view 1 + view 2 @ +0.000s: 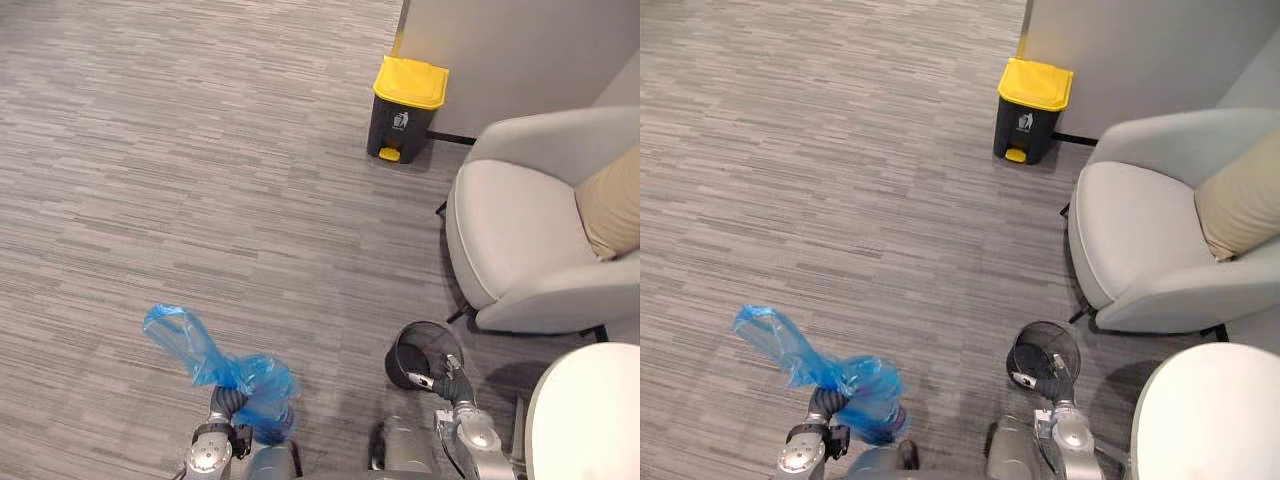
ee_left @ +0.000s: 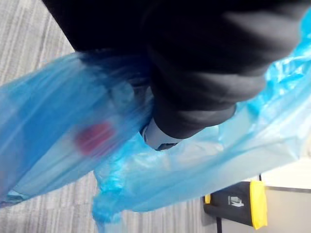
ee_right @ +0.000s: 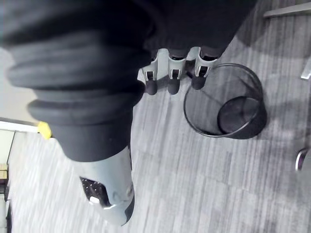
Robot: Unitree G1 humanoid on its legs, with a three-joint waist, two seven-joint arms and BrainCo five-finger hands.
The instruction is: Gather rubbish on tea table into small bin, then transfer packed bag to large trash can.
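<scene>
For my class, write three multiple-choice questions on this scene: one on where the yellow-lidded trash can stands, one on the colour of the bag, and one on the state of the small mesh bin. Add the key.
1. Where does the yellow-lidded trash can stand?
A) against the wall
B) out in the open, far from any wall
C) at the robot's feet

2. What colour is the bag held in the left hand?
A) black
B) blue
C) white

3. How is the small mesh bin?
A) tipped on its side
B) upright and empty
C) upright and full

Key:
1 A: the can stands at the foot of the wall.
2 B: blue plastic is bunched in the hand's grip.
3 B: the right wrist view looks down onto the bin's bare bottom.
</scene>
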